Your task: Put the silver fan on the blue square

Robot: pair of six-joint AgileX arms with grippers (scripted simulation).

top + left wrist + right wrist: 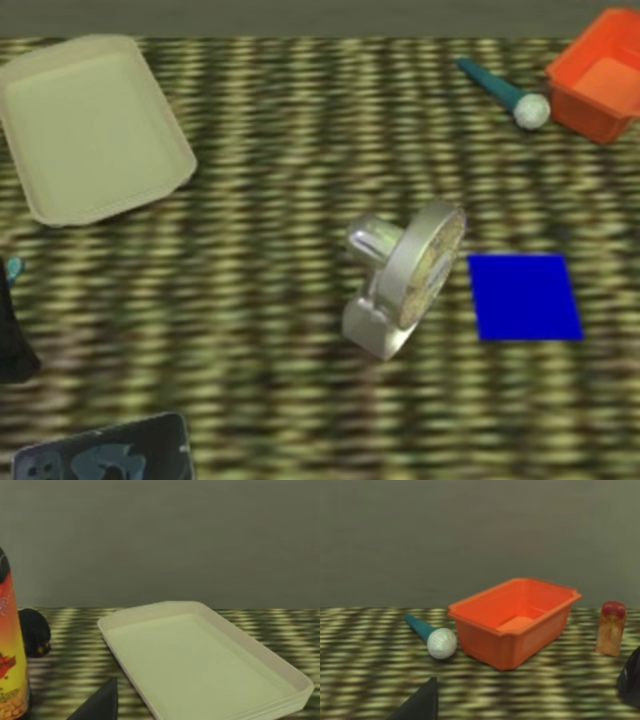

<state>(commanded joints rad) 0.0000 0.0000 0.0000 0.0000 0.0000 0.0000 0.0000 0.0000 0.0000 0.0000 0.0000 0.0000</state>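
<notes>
The silver fan (410, 275) sits near the middle of the table in the top view, with its round yellowish face turned toward the right, its motor cylinder behind it and its blocky base toward the front. The blue square (525, 297) lies flat just to the fan's right, with a narrow gap between them and nothing on it. My left arm (12, 345) shows only as a dark shape at the table's left edge, far from the fan. My right arm is outside the top view. Neither wrist view shows the fan or the square.
A cream tray (90, 125) (200, 660) lies at the back left. An orange bin (600, 75) (515, 620) stands at the back right, with a teal-handled white-headed object (505, 95) (432, 636) beside it. A dark patterned box (105, 455) sits at the front left. A red-orange bottle (10, 655) stands near the left wrist.
</notes>
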